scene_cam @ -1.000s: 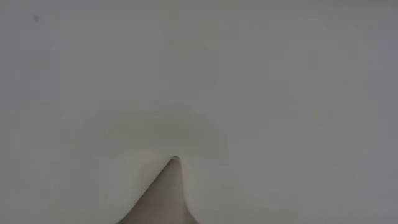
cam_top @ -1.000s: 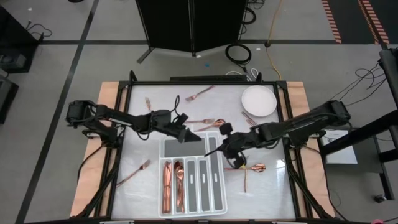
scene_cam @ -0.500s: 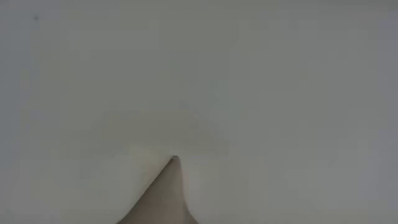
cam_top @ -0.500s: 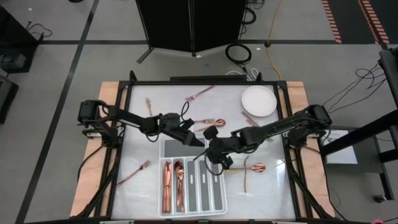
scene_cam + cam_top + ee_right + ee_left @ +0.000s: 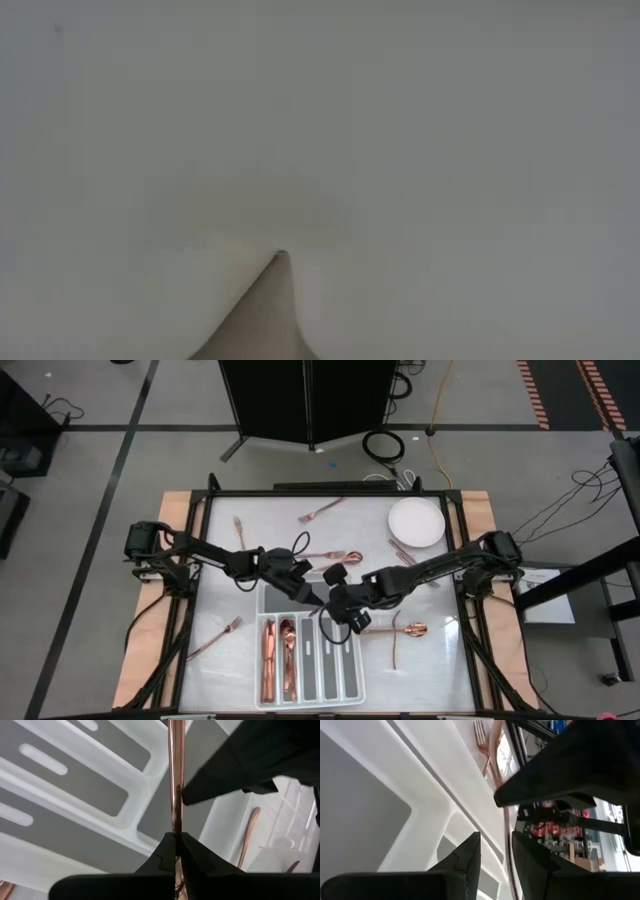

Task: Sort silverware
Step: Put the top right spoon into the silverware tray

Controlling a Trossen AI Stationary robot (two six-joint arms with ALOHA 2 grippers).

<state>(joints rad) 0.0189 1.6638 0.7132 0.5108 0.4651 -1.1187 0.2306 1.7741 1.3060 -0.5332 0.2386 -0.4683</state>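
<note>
Two grippers meet over the top end of the white tray at mid-tabletop. Right gripper has its fingers pinched tight on a slim copper piece, handle running straight out from the fingertips above the tray's dividers; which kind of utensil it is, I can't tell. Left gripper sits just beside it, fingers parted with a narrow gap, and the copper shaft runs by that gap, though whether they touch it I cannot tell. Sorted pieces lie in the tray's two leftmost slots; the other slots show grey bottoms. Loose silverware is scattered around: a fork near the far edge, another fork left of the tray, a spoon just beyond the grippers, a spoon and another piece crossed right of the tray. Round plate sits at the far right corner, one more piece at its rim. Low view shows a pale blank surface and a brownish-grey pointed shape at the bottom edge.
</note>
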